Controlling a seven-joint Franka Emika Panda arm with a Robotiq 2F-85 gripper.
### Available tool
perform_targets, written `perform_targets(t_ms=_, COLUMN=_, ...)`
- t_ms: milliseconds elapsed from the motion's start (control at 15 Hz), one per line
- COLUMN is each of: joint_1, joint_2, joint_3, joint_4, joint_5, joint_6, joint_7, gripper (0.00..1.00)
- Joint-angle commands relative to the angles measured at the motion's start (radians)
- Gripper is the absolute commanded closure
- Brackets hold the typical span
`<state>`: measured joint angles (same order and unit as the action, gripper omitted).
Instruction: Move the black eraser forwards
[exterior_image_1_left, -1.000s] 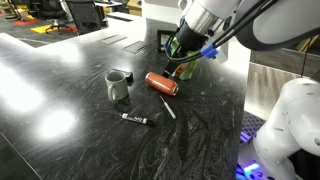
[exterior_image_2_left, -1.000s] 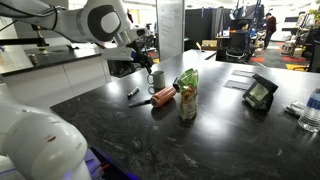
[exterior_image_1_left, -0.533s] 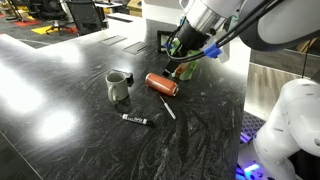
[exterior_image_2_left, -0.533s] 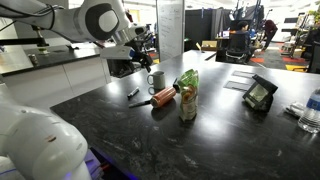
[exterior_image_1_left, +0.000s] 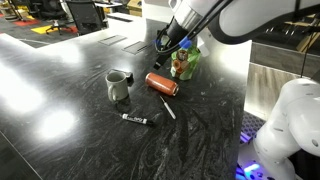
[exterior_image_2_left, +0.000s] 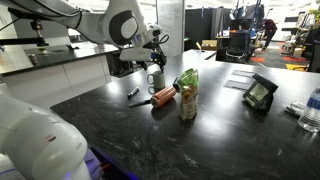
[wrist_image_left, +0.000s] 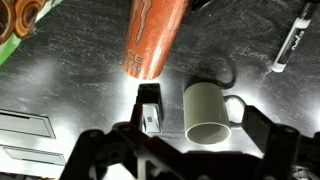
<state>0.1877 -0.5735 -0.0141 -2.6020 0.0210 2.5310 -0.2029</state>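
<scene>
1. Wrist view, far left: the bag (wrist_image_left: 18, 25) only clips the top corner. A second ago your gripper (exterior_image_1_left: 172, 44) hung right over it in an exterior view. Now the arm has swung off it and the bag stands uncovered.
2. Next across, the can (wrist_image_left: 150, 38) lies on its side. Just below its end sits the eraser (wrist_image_left: 149, 108), flat on the table (wrist_image_left: 60, 90), apart from the can and just beside the mug (wrist_image_left: 205, 115). I can pick the eraser out in an exterior view.
3. Along the bottom edge the fingers (wrist_image_left: 100, 150) are spread wide with nothing between them. The eraser lies just ahead of the gap, off-centre, on the side away from the mug. Nothing touches it yet.
4. Right of the eraser, the mug stands upright, mouth up, with its handle pointing away from the eraser. In an exterior view the gripper (exterior_image_2_left: 154, 48) has shifted across to hover above it.
5. Far right, the marker (wrist_image_left: 292, 45) lies well apart and out of your way.
6. Can, mug and marker sit where they did a second ago, so only the arm has moved. I'd judge you are still repositioning and not yet lined up over the eraser, with the move itself not begun. The mug is close, so come down with the gap centred on the eraser to keep the mug-side finger off its rim.
</scene>
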Motion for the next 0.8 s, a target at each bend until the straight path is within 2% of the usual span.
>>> perform_targets(t_ms=0, joint_1=0.014, joint_2=0.204, joint_3=-0.023, joint_4=0.121, joint_5=0.022, joint_6=0.059, joint_7=-0.058, gripper=0.0)
perform_targets(t_ms=400, joint_1=-0.011, joint_2=0.398, joint_3=-0.009, joint_4=0.236, joint_5=0.03, joint_6=0.13, joint_7=-0.073, gripper=0.0)
perform_targets(t_ms=733, joint_1=-0.005, joint_2=0.491, joint_3=-0.014, joint_4=0.302, joint_5=0.129, joint_6=0.165, joint_7=-0.206, gripper=0.0)
